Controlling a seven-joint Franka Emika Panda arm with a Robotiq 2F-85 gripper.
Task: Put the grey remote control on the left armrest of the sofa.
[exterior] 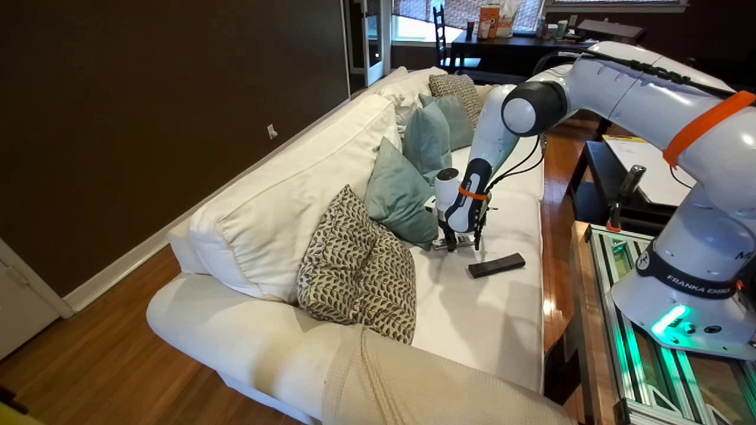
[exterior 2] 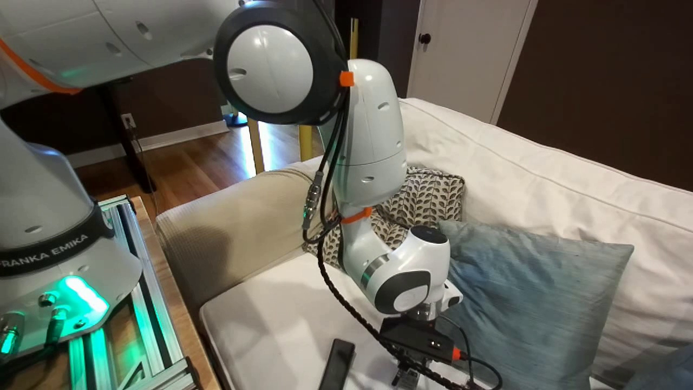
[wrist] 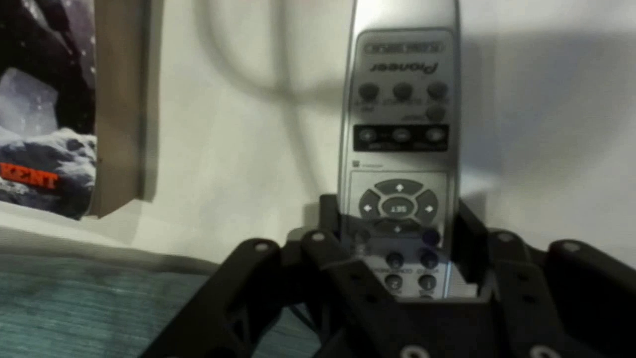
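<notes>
Grasping looks done, the gripper [wrist: 399,216] pinching the grey Pioneer remote [wrist: 401,161]; the left armrest [exterior: 236,330], well apart from both, awaits placement.

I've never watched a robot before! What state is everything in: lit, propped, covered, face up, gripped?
Grey remote: buttons facing up.
Gripper: astride that remote; gripping it.
Black remote: lying on the sofa seat.
Left armrest: partly draped with a beige cover.
Teal cushions: leaning back.
Printed item reading KENT: picture side up.
Base light: glowing green.
</notes>
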